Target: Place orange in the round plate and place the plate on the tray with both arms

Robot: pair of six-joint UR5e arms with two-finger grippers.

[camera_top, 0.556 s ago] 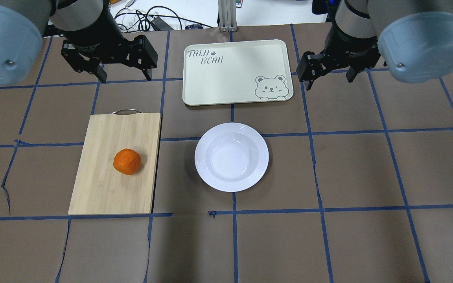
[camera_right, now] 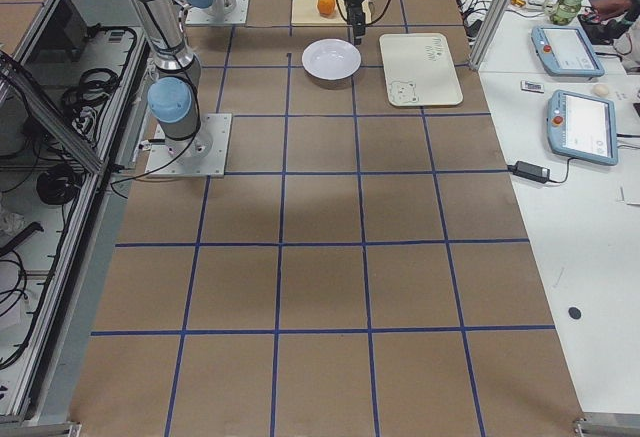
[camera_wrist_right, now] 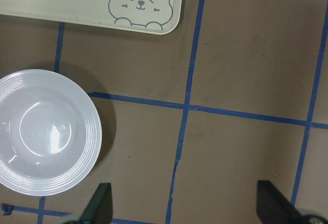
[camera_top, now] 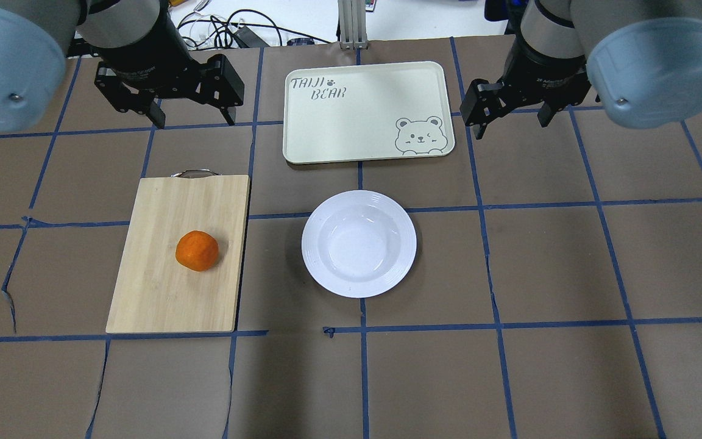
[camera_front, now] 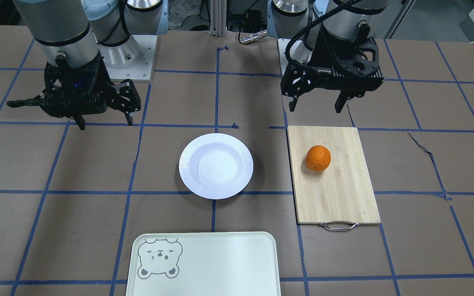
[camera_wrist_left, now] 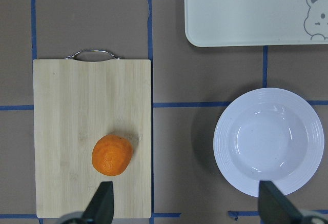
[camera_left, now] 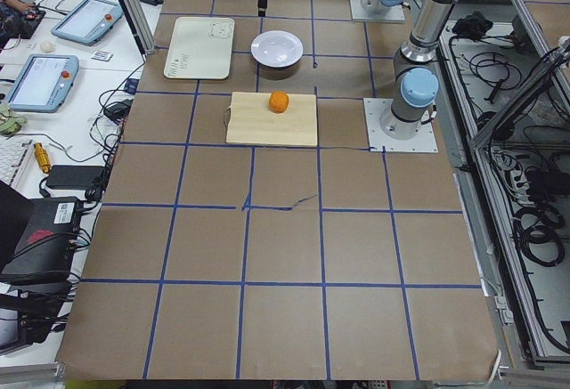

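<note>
The orange (camera_top: 197, 250) (camera_front: 318, 158) (camera_wrist_left: 112, 155) rests on a wooden cutting board (camera_top: 162, 299) on my left side. The white round plate (camera_top: 359, 243) (camera_front: 216, 165) (camera_wrist_right: 48, 131) sits empty at the table's middle. Beyond it lies the pale tray (camera_top: 363, 116) (camera_front: 220, 267) with its bear face, also empty. My left gripper (camera_top: 194, 121) (camera_front: 315, 108) hangs open high above the table, near the board. My right gripper (camera_top: 511, 127) (camera_front: 105, 124) hangs open just right of the tray. Neither holds anything.
The cutting board's metal handle (camera_top: 195, 174) points away from me. Brown paper with blue tape lines covers the table. Cables and tablets (camera_left: 85, 22) lie beyond the far edge. The arm bases (camera_front: 126, 53) stand at my side of the table.
The right arm has not moved. The orange, plate, tray and left gripper stay where they were.
</note>
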